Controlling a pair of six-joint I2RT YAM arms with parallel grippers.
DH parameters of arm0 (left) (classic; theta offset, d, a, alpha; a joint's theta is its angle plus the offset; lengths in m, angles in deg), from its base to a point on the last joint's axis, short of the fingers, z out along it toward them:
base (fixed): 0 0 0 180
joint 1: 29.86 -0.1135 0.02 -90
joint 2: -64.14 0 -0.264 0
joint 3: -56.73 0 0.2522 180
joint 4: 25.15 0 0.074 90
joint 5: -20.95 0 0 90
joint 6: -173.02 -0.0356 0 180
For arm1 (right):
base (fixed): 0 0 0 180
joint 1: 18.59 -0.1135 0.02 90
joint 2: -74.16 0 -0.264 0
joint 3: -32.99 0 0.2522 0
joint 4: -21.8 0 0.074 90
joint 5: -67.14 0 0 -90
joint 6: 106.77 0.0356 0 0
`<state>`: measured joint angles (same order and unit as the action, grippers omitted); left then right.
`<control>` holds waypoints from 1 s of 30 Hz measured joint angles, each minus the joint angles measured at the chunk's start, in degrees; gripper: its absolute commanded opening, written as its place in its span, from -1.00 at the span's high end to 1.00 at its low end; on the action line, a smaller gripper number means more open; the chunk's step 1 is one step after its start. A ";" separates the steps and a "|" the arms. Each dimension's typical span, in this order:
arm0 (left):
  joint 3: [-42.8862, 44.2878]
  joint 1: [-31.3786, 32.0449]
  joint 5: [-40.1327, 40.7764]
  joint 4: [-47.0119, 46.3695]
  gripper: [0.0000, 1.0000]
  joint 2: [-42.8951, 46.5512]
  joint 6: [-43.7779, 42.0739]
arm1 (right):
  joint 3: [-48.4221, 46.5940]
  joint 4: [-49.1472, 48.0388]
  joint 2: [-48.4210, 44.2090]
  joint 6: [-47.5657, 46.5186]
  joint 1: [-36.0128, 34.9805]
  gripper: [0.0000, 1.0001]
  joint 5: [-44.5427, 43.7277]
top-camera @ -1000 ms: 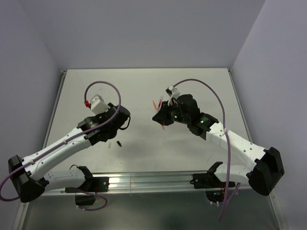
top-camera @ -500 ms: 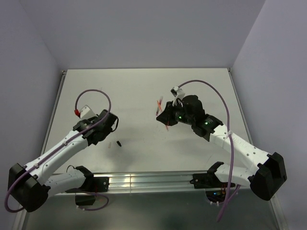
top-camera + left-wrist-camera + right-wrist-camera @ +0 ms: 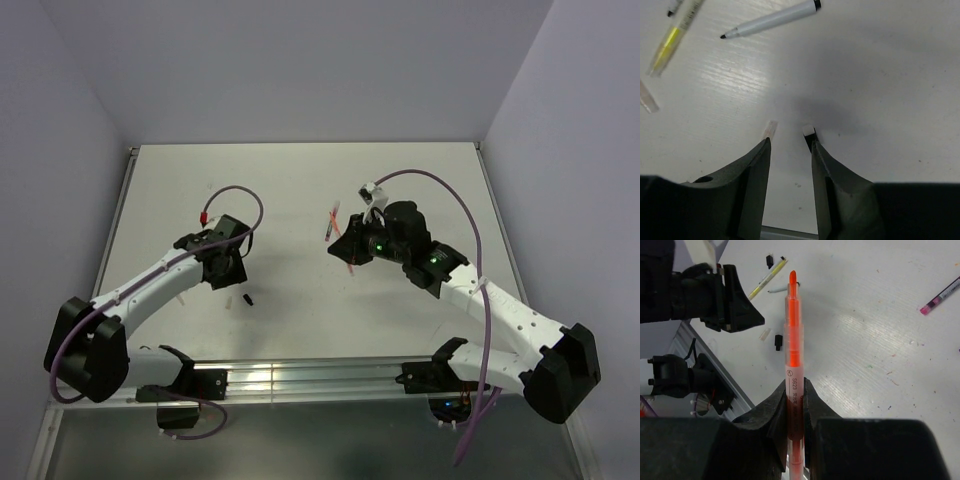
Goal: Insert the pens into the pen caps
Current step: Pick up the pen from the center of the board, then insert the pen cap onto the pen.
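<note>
My right gripper (image 3: 795, 390) is shut on an orange pen (image 3: 792, 330), tip pointing away from me; in the top view it (image 3: 345, 250) hovers mid-table. My left gripper (image 3: 789, 132) is open and empty, low over bare table; in the top view it is at left (image 3: 224, 264). A white-black pen (image 3: 772, 19), a yellow pen (image 3: 671, 39), a clear cap (image 3: 647, 100) and a black cap (image 3: 672, 7) lie ahead of it. Another clear cap (image 3: 764, 335) and black cap (image 3: 778, 341) lie together (image 3: 240, 299). A dark purple pen (image 3: 942, 294) lies apart.
The table's metal rail (image 3: 300, 380) runs along the near edge beside both arm bases. Grey walls enclose the table on three sides. The dark purple pen (image 3: 331, 215) lies by the right gripper. Purple cables loop above both arms.
My left gripper has moved down towards the table near the caps. My right gripper has shifted slightly right, still holding the orange pen.
</note>
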<state>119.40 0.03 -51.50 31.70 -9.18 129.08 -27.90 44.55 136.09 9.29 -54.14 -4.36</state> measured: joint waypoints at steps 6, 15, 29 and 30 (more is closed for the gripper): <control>-0.31 -2.67 -5.27 -0.76 0.15 -2.03 -1.16 | 0.63 -0.37 -0.83 0.00 0.20 1.00 0.11; -2.91 -5.33 -5.66 -1.07 0.14 -0.68 2.86 | 0.70 -0.42 -0.83 0.02 0.20 1.00 0.66; -7.85 -9.94 -5.77 -3.41 0.15 1.84 6.21 | 0.76 -0.44 -0.66 0.04 0.20 1.00 1.14; -8.15 -9.99 -5.81 -3.58 0.15 1.84 6.21 | 0.76 -0.44 -0.63 0.04 0.20 1.00 1.16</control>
<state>111.24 -9.95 -57.32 28.12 -7.35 135.29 -27.14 44.12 135.46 9.34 -53.95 -3.20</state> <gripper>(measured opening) 0.426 0.176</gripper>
